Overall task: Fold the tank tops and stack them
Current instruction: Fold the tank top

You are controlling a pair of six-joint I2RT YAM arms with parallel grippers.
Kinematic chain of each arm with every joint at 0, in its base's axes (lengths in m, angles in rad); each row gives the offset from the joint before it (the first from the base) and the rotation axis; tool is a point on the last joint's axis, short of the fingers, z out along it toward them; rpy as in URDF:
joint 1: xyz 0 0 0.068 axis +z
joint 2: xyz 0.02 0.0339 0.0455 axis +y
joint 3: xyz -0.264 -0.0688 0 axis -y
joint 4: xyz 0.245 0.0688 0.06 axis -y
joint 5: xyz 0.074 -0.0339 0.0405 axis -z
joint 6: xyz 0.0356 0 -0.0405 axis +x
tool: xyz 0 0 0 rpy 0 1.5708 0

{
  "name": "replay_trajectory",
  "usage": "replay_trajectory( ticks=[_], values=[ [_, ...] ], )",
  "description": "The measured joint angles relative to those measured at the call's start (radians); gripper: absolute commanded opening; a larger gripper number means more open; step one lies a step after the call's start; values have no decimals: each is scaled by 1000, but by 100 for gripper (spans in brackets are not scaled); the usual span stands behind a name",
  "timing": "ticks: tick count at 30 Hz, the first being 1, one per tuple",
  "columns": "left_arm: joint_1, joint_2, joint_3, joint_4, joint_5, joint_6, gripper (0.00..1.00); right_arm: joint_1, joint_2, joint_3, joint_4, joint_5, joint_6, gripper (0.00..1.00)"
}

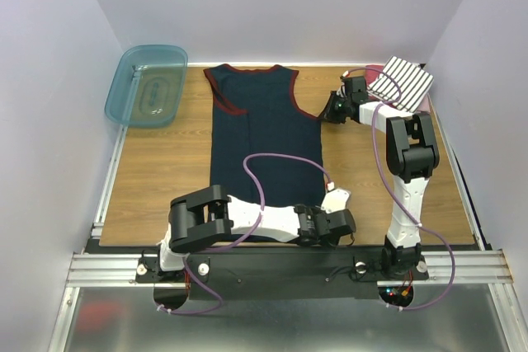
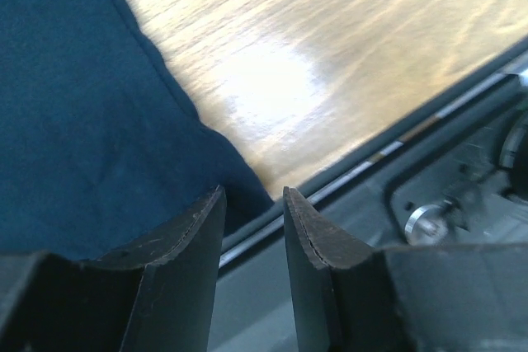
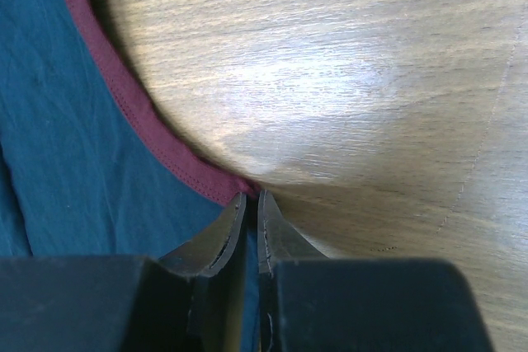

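Right hand (image 3: pixel 252 197) pinched on navy top (image 1: pixel 264 129) at red armhole trim; left hand (image 2: pixel 254 191) parted narrowly over its hem corner.

2 tank tops: 1 navy tank top (image 1: pixel 264 138) w/ red trim, spread flat, and 1 striped tank top (image 1: pixel 408 82), folded, far-right of the navy one. 1 teal bin (image 1: pixel 148 84), far-left of navy top. 1 wooden table (image 1: pixel 165 179) under it.

2 arms: left arm (image 1: pixel 239 216) along navy top's near hem, right arm (image 1: pixel 410 150) to its right. 2 grippers, 1 per arm: left gripper (image 2: pixel 254 195) at its near-right hem corner, right gripper (image 3: pixel 252 199) at its right armhole trim. 2 fingers (image 2: pixel 186 237) per gripper, 4 total. 2 purple cables (image 1: pixel 280 156), 1 per arm.
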Motion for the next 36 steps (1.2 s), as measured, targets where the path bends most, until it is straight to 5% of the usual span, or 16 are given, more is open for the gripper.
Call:
replay_trajectory(
  ticks=[7, 14, 20, 29, 36],
  values=[
    [0, 42, 35, -19, -25, 11, 41, 0, 0, 0, 0, 0, 0, 1],
    [0, 48, 40, -33, -45, 13, 0, 0, 0, 0, 0, 0, 0, 0],
    [-5, 26, 15, -31, -56, 2, 0, 0, 0, 0, 0, 9, 1, 0],
    [-5, -303, -213, 5, -81, -51, 0, 5, -10, 0, -8, 58, 13, 0],
    [-4, -343, -258, 71, -64, -61, 0, 6, -33, -3, -18, 125, 24, 0]
  ],
)
